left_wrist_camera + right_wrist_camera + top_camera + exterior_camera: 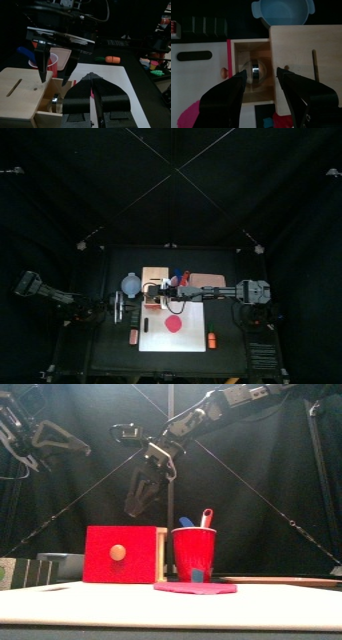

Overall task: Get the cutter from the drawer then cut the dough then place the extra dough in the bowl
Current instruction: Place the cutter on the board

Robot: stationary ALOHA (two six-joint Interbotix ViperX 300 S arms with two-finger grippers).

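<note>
Right gripper (262,70) spread open, empty, poised above open drawer (250,50); cutter (254,74) lying inside, ungrasped. Left gripper (91,79) apparently closed, empty, near box (20,95). Step: cutter retrieval. Next: descend, straddle cutter, clamp, lift clear.

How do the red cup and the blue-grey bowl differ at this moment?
The red cup is tall and narrow; the blue-grey bowl is low and wide, with two small handles. The cup holds a blue knife and a red knife; the bowl is empty. Seen from the front, the cup stands right of the wooden box, the bowl left of it. Both sit upright, untouched.
</note>
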